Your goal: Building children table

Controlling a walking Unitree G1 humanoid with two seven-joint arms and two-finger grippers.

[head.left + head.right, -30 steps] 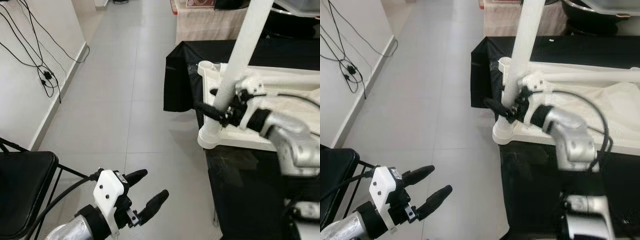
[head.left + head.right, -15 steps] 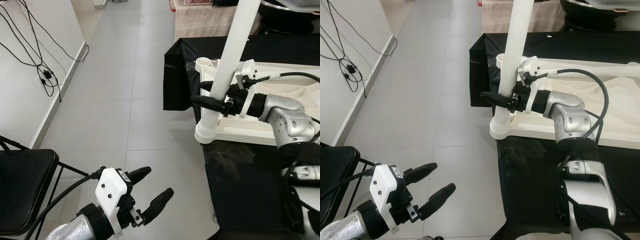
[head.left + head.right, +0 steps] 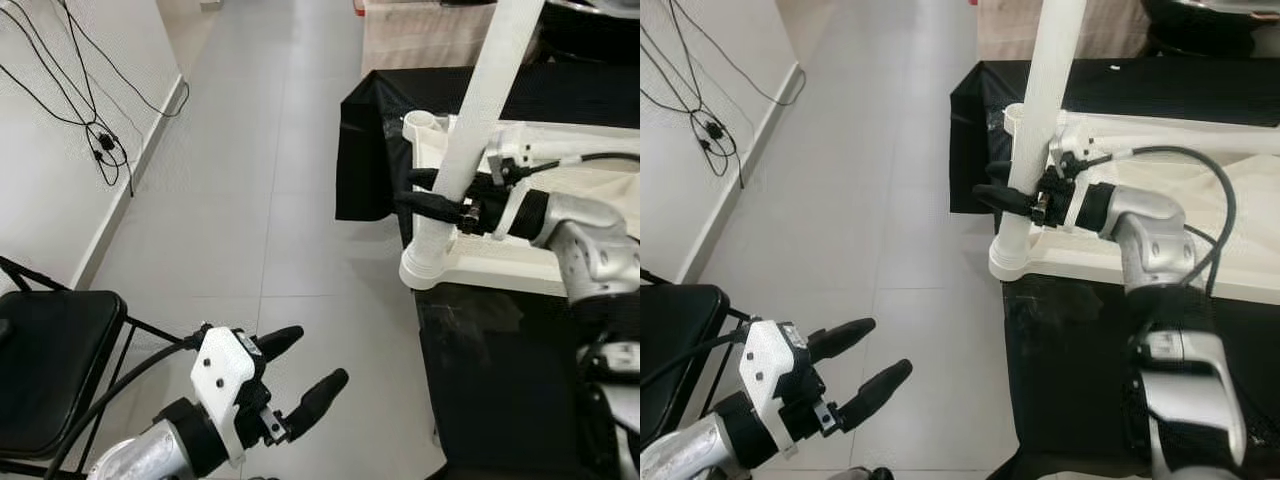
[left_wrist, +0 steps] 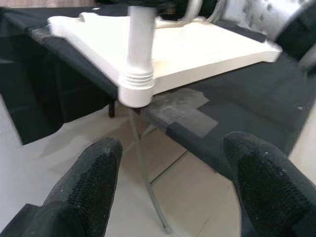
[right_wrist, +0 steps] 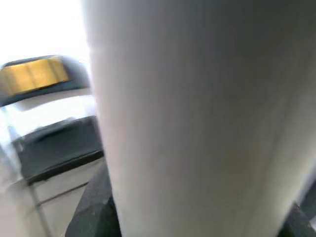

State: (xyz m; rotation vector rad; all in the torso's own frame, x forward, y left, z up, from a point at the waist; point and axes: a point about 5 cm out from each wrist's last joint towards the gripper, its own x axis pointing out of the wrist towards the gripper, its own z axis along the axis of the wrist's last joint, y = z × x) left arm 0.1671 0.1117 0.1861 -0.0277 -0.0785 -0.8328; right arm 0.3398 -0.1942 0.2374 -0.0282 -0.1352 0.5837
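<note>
Left eye view first: my right gripper (image 3: 432,196) sits at about two o'clock, its two black fingers clamped around a white table leg (image 3: 478,116), one finger on either side of the tube, low on its length. That leg stands nearly upright, leaning a little toward one o'clock, and its ringed foot is seated in the near corner socket of the white tabletop (image 3: 500,268). The tabletop lies upside down on a black-draped table (image 3: 480,370) at three o'clock. A second empty socket (image 3: 423,125) shows on the tabletop's far corner, just behind the leg. A black cable (image 3: 1180,160) loops from my right wrist over the tabletop.

My left gripper (image 3: 302,370) hangs low at six o'clock over the grey tiled floor (image 3: 270,200), fingers spread apart and holding nothing. Left wrist view looks between those two fingers (image 4: 89,187) toward the leg's ringed base (image 4: 137,84) in the tabletop corner, well apart from them.

Right wrist view is pressed up against the leg (image 5: 197,118), a broad pale blur, with a dark finger edge at its side.

At nine o'clock a black chair (image 3: 50,370) stands near my left arm, and at eleven o'clock black cables (image 3: 95,140) trail down the white wall (image 3: 40,200).
</note>
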